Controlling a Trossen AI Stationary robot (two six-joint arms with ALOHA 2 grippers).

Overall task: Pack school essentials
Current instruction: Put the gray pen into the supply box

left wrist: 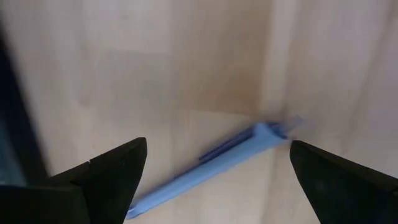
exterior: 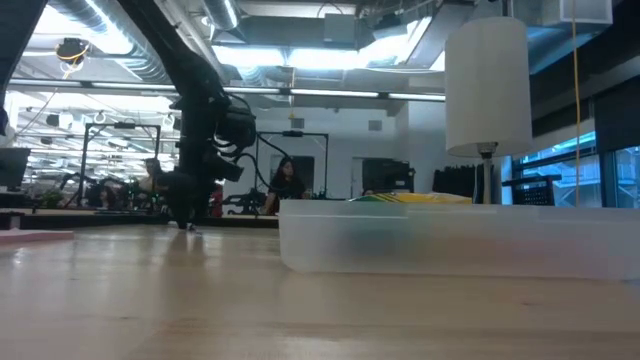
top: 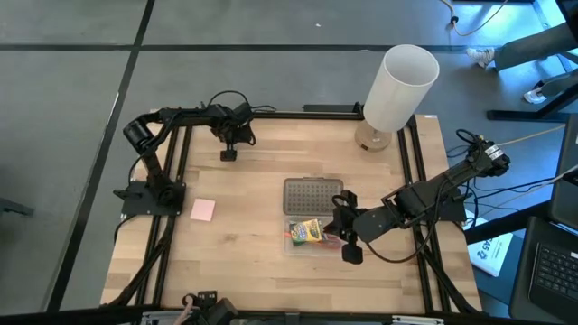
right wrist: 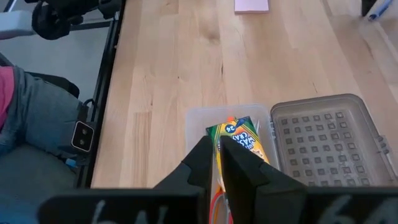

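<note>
My left gripper (left wrist: 217, 171) is open near the table's far left, pointing down. Its fingers stand on either side of the short light blue pen (left wrist: 214, 163), which lies flat on the wood. My right gripper (right wrist: 215, 163) is shut over the clear box (top: 312, 236). That box holds the green-yellow crayon box (right wrist: 244, 142) and something orange-red (right wrist: 217, 200). The pink pad (top: 202, 209) lies flat on the table's left half. Scissors and pencils cannot be made out. My right gripper comes slanting down from the table's right side, with its shut fingertips (right wrist: 202, 158) well above the crayon box inside the clear box. They do not touch it.
The grey dotted lid (top: 314, 194) lies flat just beyond the clear box. The tall white lamp (top: 395, 90) stands at the far right edge. Bare wood stretches across the table's middle and near side. A person stands in the room behind (exterior: 285, 185).
</note>
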